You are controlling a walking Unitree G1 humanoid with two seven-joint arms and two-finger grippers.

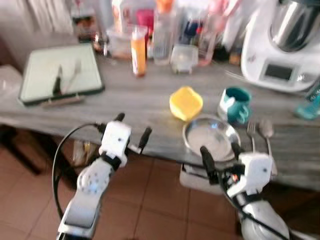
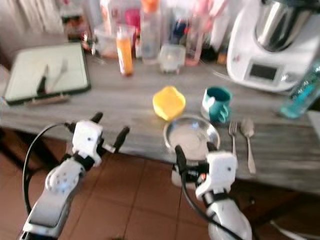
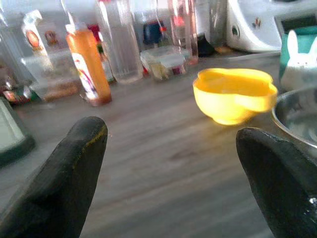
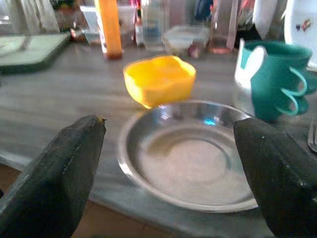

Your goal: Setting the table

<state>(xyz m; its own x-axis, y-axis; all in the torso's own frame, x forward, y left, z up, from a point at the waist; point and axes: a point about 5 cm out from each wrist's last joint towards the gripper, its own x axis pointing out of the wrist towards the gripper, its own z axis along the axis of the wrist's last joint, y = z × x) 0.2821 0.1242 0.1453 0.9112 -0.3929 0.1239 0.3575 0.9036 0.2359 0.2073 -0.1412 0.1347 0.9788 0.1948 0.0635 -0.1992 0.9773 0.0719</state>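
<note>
A steel plate (image 1: 210,137) lies near the front edge of the grey wooden table (image 1: 135,100). Behind it sit a yellow bowl (image 1: 186,103) and a teal mug (image 1: 235,104); a fork (image 1: 251,134) and spoon (image 1: 267,132) lie to its right. My right gripper (image 1: 219,155) hovers open just in front of the plate, empty. My left gripper (image 1: 132,128) is open over the table's front edge, left of the bowl, holding nothing. The right wrist view looks over the plate (image 4: 190,153), bowl (image 4: 158,79) and mug (image 4: 272,77).
A green tray (image 1: 60,72) with a knife and fork lies at the back left. An orange bottle (image 1: 138,50), clear bottles and containers crowd the back. A white kitchen machine (image 1: 282,42) stands back right, a teal bottle (image 1: 311,105) beside it. Brown tiled floor lies below.
</note>
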